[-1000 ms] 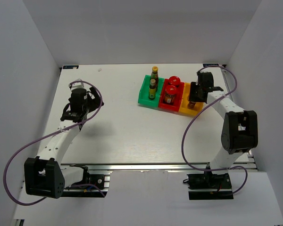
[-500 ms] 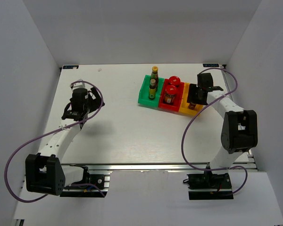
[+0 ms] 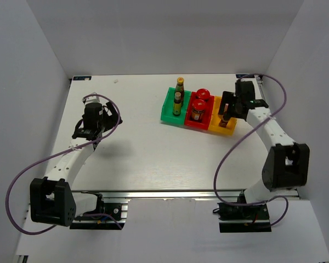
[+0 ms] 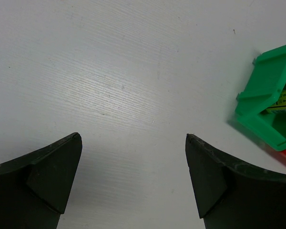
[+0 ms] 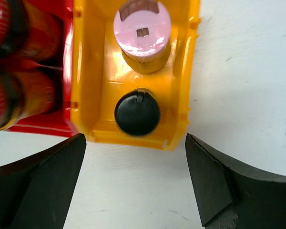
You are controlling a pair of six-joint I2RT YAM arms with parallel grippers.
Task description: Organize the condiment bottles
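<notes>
Over the last second the right gripper [image 5: 135, 139] has let go and drawn back from the orange bin [image 5: 99, 86]. Its fingers are now spread wide with nothing between them, hanging just off the bin's near wall. The left gripper [image 4: 133, 138] has not shifted; it hovers over bare table [image 3: 142, 148], also spread and empty, well apart from the bins. The black jar [image 5: 137, 113] stands upright in the near end of the orange bin, and the pink jar [image 5: 142, 31] stands behind it in the same bin. The two are close, though I can't say whether they touch. Next door, the two red jars [image 3: 197, 112] sit one behind the other in the red bin [image 5: 40, 126]. The two bottles [image 3: 177, 103] stand likewise in the green bin [image 3: 167, 108]. With every container in a bin, the sorting looks about finished to me. If anything needs shifting, these look like small, stiff, light things with smooth lids that could slip in a loose pinch. The bin walls crowd the jars' sides, so I would come down from above and close across the lid or just beneath it. The bottles are tall and narrow and would tip easily, so they are best held high on the body or at the neck.
</notes>
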